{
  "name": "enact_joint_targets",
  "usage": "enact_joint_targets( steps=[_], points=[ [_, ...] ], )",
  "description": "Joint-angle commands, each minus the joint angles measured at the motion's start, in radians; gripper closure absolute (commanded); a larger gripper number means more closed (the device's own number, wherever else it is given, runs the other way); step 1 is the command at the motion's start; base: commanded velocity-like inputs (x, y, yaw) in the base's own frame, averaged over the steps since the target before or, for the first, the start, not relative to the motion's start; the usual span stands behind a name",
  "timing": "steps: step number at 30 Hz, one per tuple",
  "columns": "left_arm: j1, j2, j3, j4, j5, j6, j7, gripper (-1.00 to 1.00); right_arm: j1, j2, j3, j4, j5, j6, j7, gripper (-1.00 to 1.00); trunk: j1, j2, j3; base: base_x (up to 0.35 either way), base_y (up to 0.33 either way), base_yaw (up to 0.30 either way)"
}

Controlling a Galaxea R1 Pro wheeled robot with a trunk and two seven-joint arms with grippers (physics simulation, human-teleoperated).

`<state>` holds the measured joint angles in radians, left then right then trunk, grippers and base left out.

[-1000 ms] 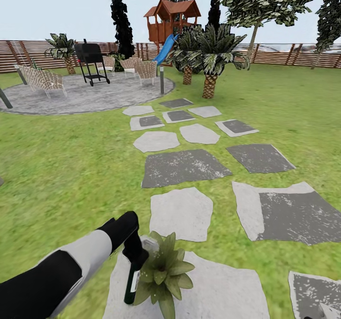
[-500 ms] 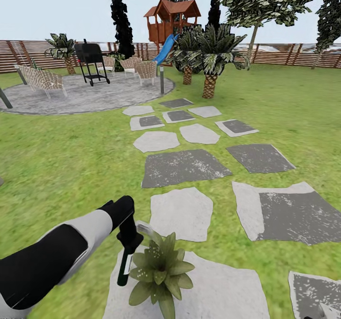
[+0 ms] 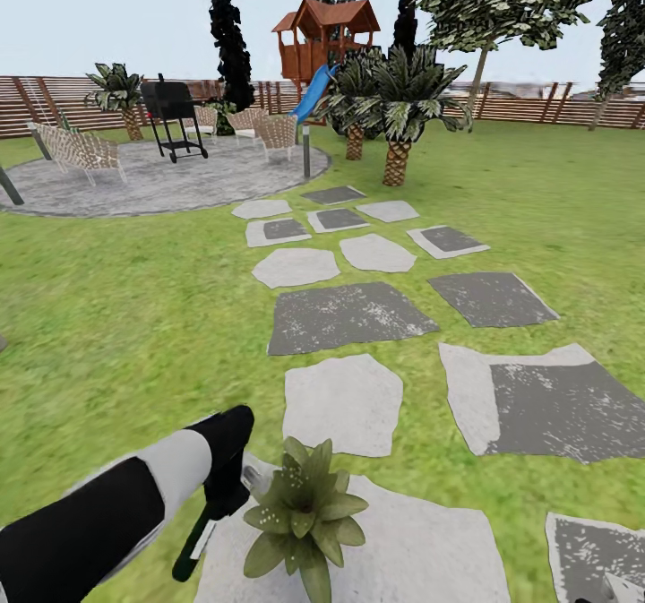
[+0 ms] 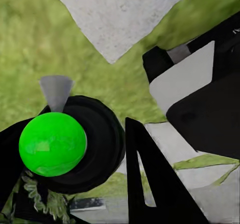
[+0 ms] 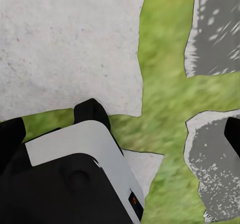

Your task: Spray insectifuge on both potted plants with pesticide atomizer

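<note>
My left gripper [image 3: 224, 488] is shut on the pesticide atomizer [image 3: 192, 551], held well above the ground. The slim dark bottle hangs down and to the left, and its pale trigger head [image 3: 252, 478] points toward a potted plant [image 3: 305, 515]. That plant is a low rosette of olive leaves on a pale stepping stone [image 3: 421, 554], right beside the nozzle. In the left wrist view the atomizer's bright green top [image 4: 52, 143] sits between dark fingers [image 4: 145, 184]. My right gripper [image 5: 122, 129] hangs over grass and stones, with a dark fingertip [image 5: 234, 129] at the frame edge and nothing held.
Grey stepping stones [image 3: 345, 314] lead across the lawn to a round paved patio [image 3: 152, 182] with chairs and a grill [image 3: 172, 117]. Palm plants [image 3: 399, 110], a playhouse with a slide [image 3: 324, 34] and a brown fence [image 3: 537, 106] stand behind. My own base [image 5: 80, 179] is below.
My left arm has drawn left and a little back with the atomizer. The bottle now hangs further left and more tilted. The plant has not moved.
</note>
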<state>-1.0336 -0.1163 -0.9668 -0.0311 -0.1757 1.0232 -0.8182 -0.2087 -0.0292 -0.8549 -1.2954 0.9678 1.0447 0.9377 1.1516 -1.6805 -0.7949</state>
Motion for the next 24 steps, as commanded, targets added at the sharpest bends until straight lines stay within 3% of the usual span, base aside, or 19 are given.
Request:
enact_joint_targets(
  steps=[1, 5, 8, 10, 11, 13, 14, 17, 18, 21, 24],
  points=[
    [0.005, 0.0, -0.016, -0.001, -0.01, 0.003, -0.009, 1.0, -0.001, 0.0, -0.001, -0.001, 0.009, 0.003, 0.01, -1.0, 0.0, 0.0, -0.001, 0.0, 0.0, 0.0],
    [0.014, 0.0, -0.103, -0.001, -0.01, 0.003, -0.007, 1.0, -0.001, 0.0, -0.001, -0.001, 0.009, 0.003, 0.01, -1.0, 0.0, 0.0, -0.001, 0.0, 0.0, 0.0],
    [0.024, 0.001, -0.116, -0.001, -0.006, 0.003, -0.008, 1.0, 0.0, 0.0, -0.001, -0.001, 0.009, 0.003, 0.01, -1.0, 0.0, 0.0, -0.001, 0.0, 0.0, 0.0],
    [0.036, 0.001, -0.101, 0.0, 0.003, 0.003, -0.009, 1.0, -0.001, 0.0, -0.001, -0.001, 0.009, 0.003, 0.01, -1.0, 0.0, 0.0, -0.001, 0.0, 0.0, 0.0],
    [0.038, 0.001, -0.077, 0.0, 0.006, 0.003, -0.009, 1.0, -0.001, 0.0, 0.0, -0.001, 0.009, 0.003, 0.01, -1.0, 0.0, 0.0, -0.001, 0.0, 0.0, 0.0],
    [0.041, 0.002, 0.015, 0.0, 0.01, 0.003, -0.01, 1.0, -0.001, 0.0, 0.0, -0.002, 0.009, 0.003, 0.01, -1.0, 0.0, 0.0, -0.001, 0.0, 0.0, 0.0],
    [0.042, 0.002, 0.105, 0.0, 0.01, 0.003, -0.01, 1.0, -0.001, 0.0, 0.0, -0.002, 0.009, 0.003, 0.01, -1.0, 0.0, 0.0, -0.001, 0.0, 0.0, 0.0],
    [0.041, 0.003, 0.267, 0.001, 0.008, 0.003, -0.01, 1.0, -0.001, 0.0, 0.0, -0.002, 0.009, 0.003, 0.01, -1.0, 0.0, 0.0, -0.001, 0.0, 0.0, 0.0],
    [0.041, 0.003, 0.297, 0.002, 0.008, 0.003, -0.01, 1.0, -0.001, 0.0, 0.0, -0.002, 0.009, 0.003, 0.01, -1.0, 0.0, 0.0, -0.001, 0.0, 0.0, 0.0],
    [0.041, 0.003, 0.329, 0.003, 0.01, 0.003, -0.011, 1.0, -0.001, 0.0, -0.001, -0.002, 0.009, 0.003, 0.01, -1.0, 0.0, 0.0, -0.001, 0.0, 0.0, 0.0],
    [0.032, 0.005, 0.391, 0.005, 0.009, 0.003, -0.014, 1.0, -0.001, 0.0, -0.001, -0.002, 0.009, 0.003, 0.01, -1.0, 0.0, 0.0, -0.001, 0.0, 0.0, 0.0]
  ],
)
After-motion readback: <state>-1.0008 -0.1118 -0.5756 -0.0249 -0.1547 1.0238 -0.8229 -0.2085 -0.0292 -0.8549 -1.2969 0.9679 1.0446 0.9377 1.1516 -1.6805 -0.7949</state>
